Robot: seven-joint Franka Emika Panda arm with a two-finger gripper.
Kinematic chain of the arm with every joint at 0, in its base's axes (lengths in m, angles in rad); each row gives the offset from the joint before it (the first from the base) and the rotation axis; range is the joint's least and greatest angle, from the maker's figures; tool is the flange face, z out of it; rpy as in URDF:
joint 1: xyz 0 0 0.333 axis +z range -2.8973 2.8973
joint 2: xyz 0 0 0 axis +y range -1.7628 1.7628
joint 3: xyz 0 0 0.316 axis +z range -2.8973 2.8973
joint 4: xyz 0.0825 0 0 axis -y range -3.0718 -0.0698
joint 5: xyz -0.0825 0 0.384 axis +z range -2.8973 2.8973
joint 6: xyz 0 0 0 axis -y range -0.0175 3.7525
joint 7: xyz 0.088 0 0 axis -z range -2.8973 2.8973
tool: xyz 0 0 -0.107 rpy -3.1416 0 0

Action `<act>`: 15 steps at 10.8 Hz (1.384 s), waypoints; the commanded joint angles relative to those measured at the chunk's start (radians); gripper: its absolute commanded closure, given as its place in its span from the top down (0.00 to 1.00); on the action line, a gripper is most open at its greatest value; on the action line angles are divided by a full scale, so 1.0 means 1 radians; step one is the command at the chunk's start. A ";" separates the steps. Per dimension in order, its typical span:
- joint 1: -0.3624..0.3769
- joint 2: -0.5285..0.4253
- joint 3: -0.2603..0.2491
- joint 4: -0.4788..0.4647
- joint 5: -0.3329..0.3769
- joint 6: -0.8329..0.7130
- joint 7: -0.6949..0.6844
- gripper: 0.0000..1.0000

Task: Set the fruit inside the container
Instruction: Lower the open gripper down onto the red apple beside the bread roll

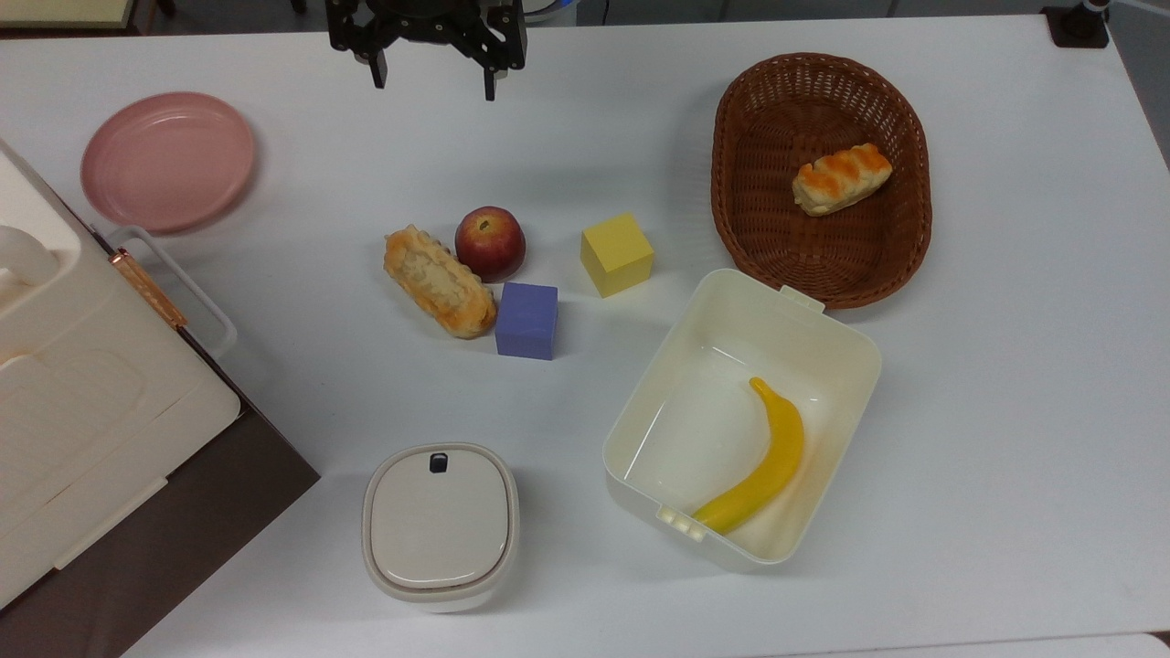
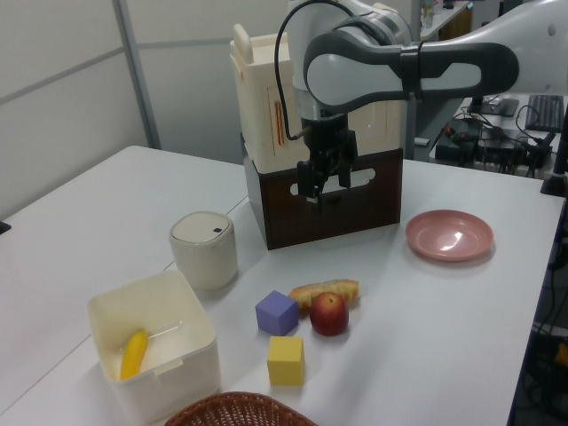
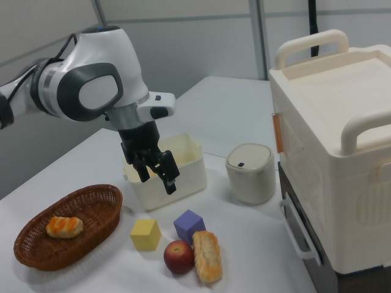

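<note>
Sitting right around the middle of the top view is the apple (image 1: 490,242), dark red, resting on the white table (image 1: 1005,411). It's touching a long bread roll (image 1: 440,281) on the top view's left, with a purple cube (image 1: 526,320) just below and a yellow cube (image 1: 617,254) nearby to the right. Lower right of centre is the cream tub (image 1: 836,334), open on top, and a yellow banana (image 1: 763,461) is lying inside it. Above the tub there's a brown wicker basket (image 1: 731,183) holding a pastry (image 1: 841,178). The gripper (image 1: 431,82) hangs at the top edge of the frame, well apart from the apple, fingers spread wide with nothing between them. A small lidded white box (image 1: 441,524) sits bottom centre and a pink plate (image 1: 167,160) is upper left.
</note>
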 commanded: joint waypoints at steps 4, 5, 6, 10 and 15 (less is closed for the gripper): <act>0.008 -0.008 -0.005 -0.015 0.004 0.015 0.001 1.00; 0.009 -0.008 -0.005 -0.016 0.004 0.015 0.002 1.00; 0.011 -0.008 -0.005 -0.016 0.006 0.014 0.002 1.00; 0.009 0.013 -0.005 -0.021 0.008 0.014 -0.006 1.00; 0.034 0.054 -0.002 -0.162 0.004 0.173 -0.022 1.00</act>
